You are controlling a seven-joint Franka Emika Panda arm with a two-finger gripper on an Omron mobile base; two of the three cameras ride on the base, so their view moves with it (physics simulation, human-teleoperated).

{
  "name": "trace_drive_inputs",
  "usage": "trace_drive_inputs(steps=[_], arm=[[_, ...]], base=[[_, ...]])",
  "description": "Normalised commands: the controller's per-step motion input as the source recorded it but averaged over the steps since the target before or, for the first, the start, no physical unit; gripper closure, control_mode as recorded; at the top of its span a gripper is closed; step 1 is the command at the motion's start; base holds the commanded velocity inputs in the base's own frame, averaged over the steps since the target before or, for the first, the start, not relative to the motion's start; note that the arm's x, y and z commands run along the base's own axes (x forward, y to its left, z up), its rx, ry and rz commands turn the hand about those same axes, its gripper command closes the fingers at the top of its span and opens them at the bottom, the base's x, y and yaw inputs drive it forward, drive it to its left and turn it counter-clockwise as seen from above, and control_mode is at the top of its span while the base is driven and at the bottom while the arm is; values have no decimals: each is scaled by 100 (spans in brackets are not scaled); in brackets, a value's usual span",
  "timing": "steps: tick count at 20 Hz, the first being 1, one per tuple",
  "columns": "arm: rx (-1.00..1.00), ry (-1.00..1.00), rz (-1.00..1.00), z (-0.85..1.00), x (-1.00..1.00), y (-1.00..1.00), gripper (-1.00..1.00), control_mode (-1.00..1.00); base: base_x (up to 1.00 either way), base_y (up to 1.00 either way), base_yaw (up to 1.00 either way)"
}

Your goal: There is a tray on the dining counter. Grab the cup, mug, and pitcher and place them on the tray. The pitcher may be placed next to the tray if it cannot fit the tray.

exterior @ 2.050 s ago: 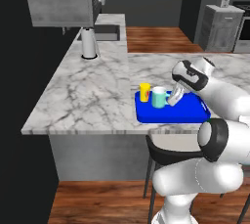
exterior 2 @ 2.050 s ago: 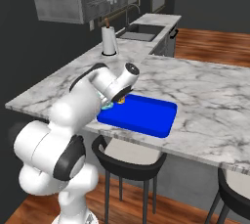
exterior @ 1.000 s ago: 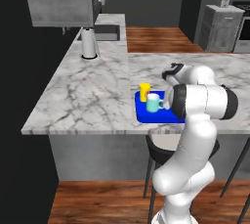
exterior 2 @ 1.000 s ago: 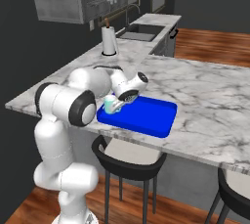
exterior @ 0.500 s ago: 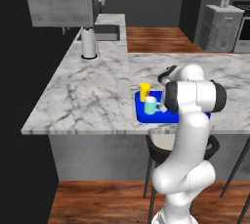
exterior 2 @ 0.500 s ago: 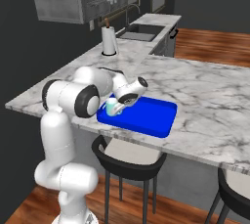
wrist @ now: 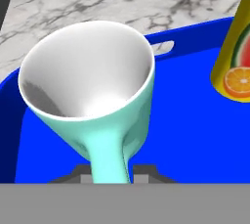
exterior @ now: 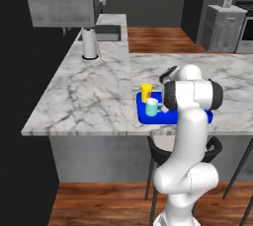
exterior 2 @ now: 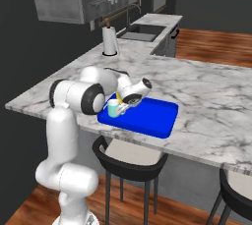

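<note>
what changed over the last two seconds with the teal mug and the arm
The arm swung in and lowered the teal-green mug with the white inside onto the bright blue tray, beside the yellow tumbler. The gripper sits astride the mug's handle and has just begun to loosen. The tray, tumbler and white marble counter stayed put.
</note>
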Motion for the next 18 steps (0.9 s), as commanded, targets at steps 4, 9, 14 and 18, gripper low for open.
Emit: trace_drive_inputs(steps=[4, 9, 14, 18], arm=[[0, 0, 0, -27, 5, 3, 100, -100], [0, 0, 0, -28, 0, 20, -100, -100], [0, 0, 0, -8, -5, 13, -100, -100], [0, -2, 0, 4, -6, 1, -100, -100]], base=[[0, 0, 0], [0, 0, 0], [0, 0, 0], [0, 0, 0]])
